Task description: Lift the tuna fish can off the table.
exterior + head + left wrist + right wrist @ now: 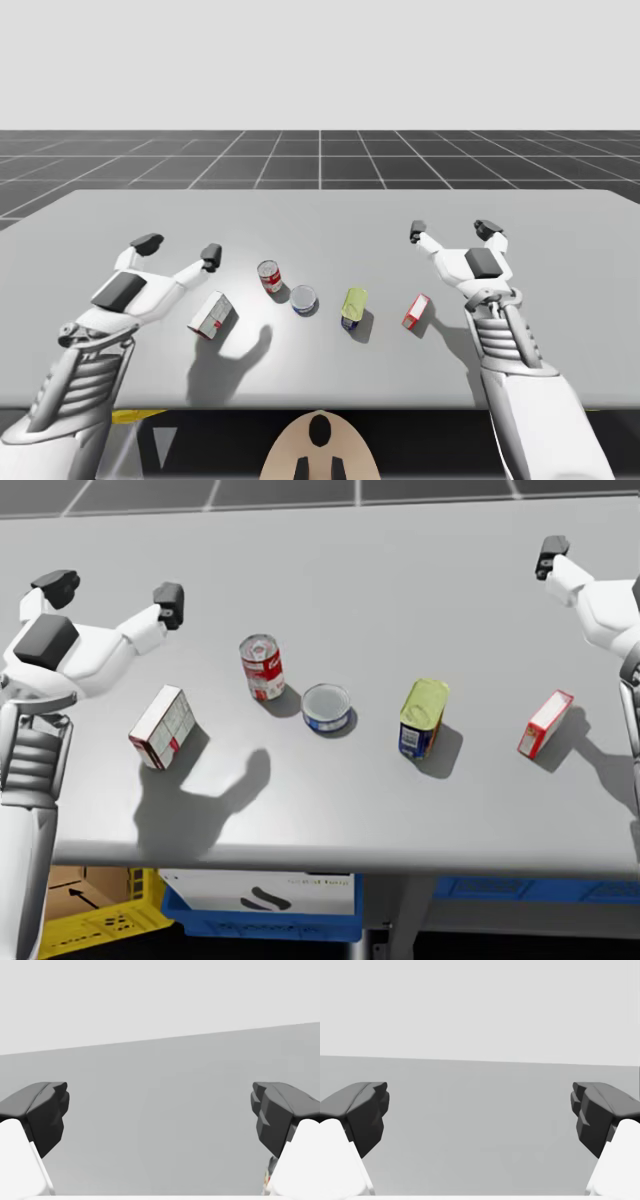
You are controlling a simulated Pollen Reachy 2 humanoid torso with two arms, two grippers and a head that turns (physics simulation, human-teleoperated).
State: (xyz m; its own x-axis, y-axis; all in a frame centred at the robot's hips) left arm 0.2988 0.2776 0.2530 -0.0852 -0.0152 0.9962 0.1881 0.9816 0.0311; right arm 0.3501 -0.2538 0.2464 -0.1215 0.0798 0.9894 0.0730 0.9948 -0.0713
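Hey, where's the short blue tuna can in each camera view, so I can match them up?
High view: short blue can, middle of the row, between the red can and the yellow-topped tin.
Head view: short blue can, between the same two.
Shared landmark: the red can standing next to it.

Grey table (320,215); from left fingers (210,258) to right fingers (418,234): white box (212,316), red can (270,276), blue can (304,299), yellow tin (354,308), red box (417,311).
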